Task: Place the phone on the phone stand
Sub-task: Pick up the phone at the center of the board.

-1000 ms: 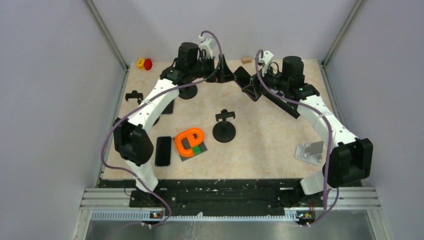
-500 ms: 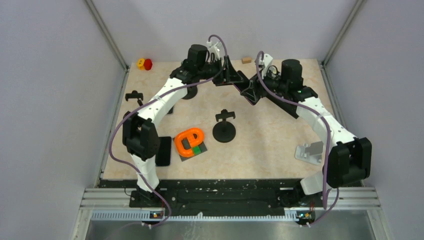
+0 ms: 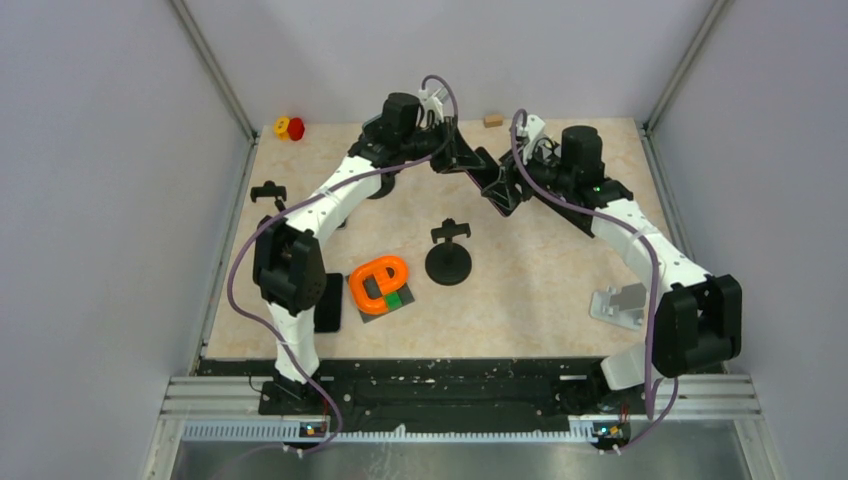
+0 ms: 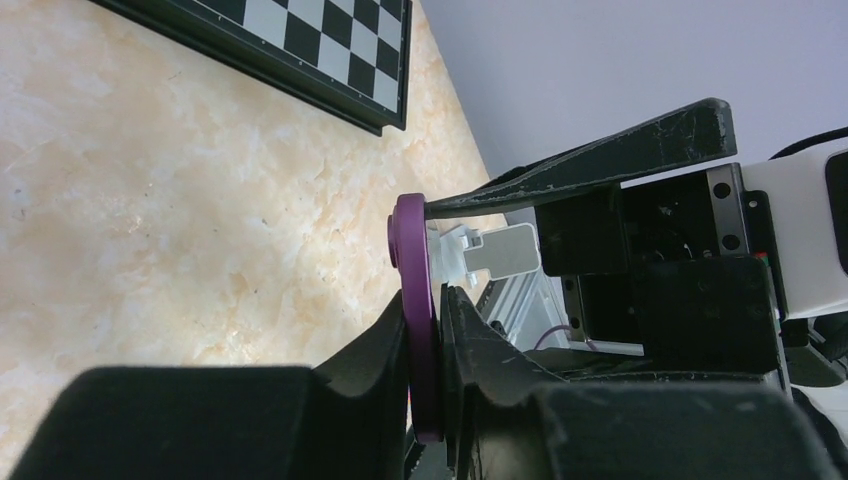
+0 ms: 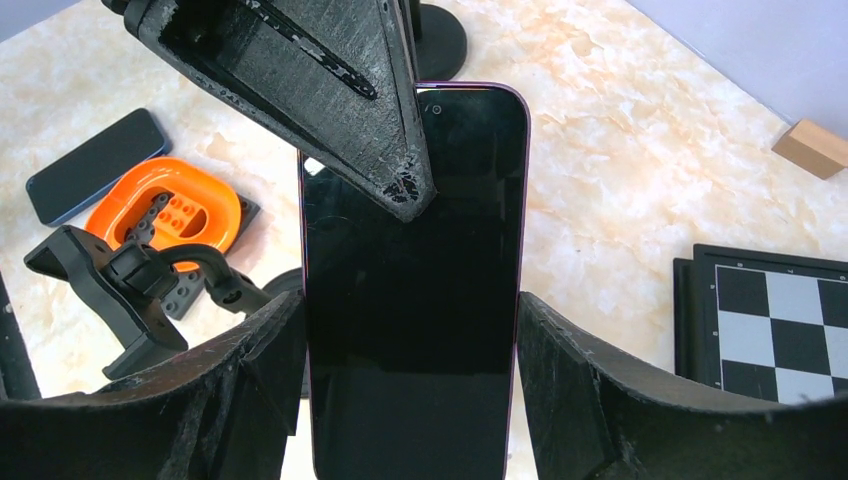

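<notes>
phone (image 5: 415, 300) is airborne over the far-centre of the table (image 3: 540, 290), both arms on it. right gripper (image 5: 410, 345) clamps its long edges. left gripper (image 4: 425, 300) pinches face and back at the top end; looks tight, but that view is cramped. Reads as a mid-air handover. Next: one claw lets go, the other carries it nearer to the black phone stand (image 3: 449, 255) and seats it in the cradle. Beige marbled top, orange ring (image 3: 380, 283), chessboard (image 5: 770, 320), grey walls.

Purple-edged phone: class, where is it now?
In the top external view, the phone hangs over the table's far middle between left tool and right tool, both closed on it, beyond the round-based stand.
</notes>
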`<action>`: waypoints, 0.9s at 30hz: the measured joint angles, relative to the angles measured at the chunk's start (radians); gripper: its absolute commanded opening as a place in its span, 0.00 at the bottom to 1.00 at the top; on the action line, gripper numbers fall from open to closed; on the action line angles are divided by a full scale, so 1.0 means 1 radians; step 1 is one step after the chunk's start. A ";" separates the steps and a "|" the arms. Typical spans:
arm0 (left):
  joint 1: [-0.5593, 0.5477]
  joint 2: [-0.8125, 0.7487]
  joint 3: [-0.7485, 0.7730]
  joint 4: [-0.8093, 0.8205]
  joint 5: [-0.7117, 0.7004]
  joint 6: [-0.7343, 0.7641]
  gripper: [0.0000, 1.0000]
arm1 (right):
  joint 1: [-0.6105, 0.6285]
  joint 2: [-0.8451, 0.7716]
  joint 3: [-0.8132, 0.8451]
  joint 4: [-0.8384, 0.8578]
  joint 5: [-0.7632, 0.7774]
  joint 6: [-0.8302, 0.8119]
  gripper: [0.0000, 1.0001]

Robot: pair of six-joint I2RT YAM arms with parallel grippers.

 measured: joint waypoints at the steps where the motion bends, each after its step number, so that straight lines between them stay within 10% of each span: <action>1: 0.000 0.003 0.000 0.003 0.003 -0.005 0.13 | 0.000 -0.001 0.000 0.000 0.003 -0.001 0.23; 11: -0.003 0.008 0.039 -0.031 0.008 0.043 0.00 | 0.000 -0.019 -0.014 0.009 0.013 -0.013 0.85; 27: -0.003 -0.013 0.144 -0.192 0.224 0.561 0.00 | -0.048 -0.171 -0.014 -0.157 -0.132 -0.121 0.91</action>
